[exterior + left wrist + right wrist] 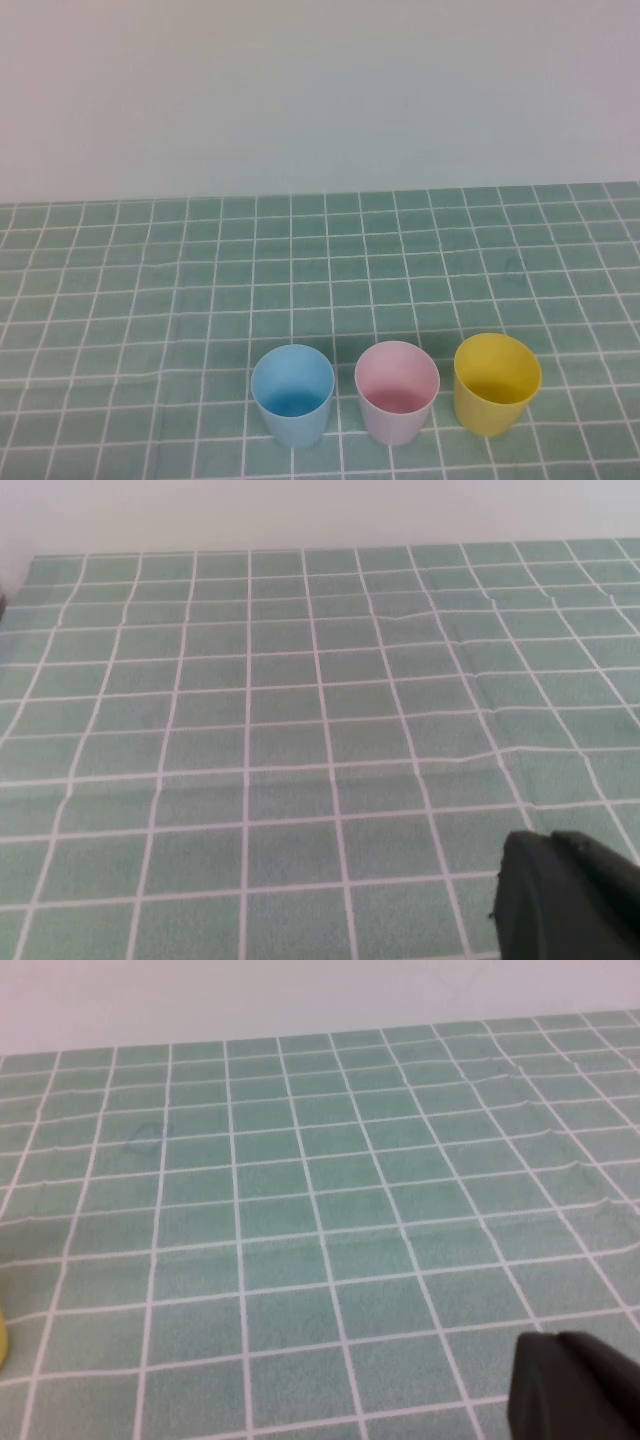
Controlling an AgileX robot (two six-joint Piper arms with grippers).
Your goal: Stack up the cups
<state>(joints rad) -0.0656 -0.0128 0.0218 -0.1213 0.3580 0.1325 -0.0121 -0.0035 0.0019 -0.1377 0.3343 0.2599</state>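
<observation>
Three cups stand upright in a row at the near edge of the desk (150, 300), mouths open, none nested in another. Light blue cup (292, 394) is on the left, pale pink cup (397, 391) in the middle, yellow cup (496, 383) on the right. Small gaps separate neighbours; none touch. No lettering, brand or label readable on any cup. The desk carries a green cloth with a white grid, creased in places; a faint bluish mark (513, 268) sits right of centre, not legible.

Neither arm appears in the high view. Left end effector (560, 900): dark tip only, over bare cloth, fingers closed, holding nothing. Right end effector (575, 1385): dark tip likewise, closed and empty; a yellow sliver (3, 1340) shows at the frame edge.
</observation>
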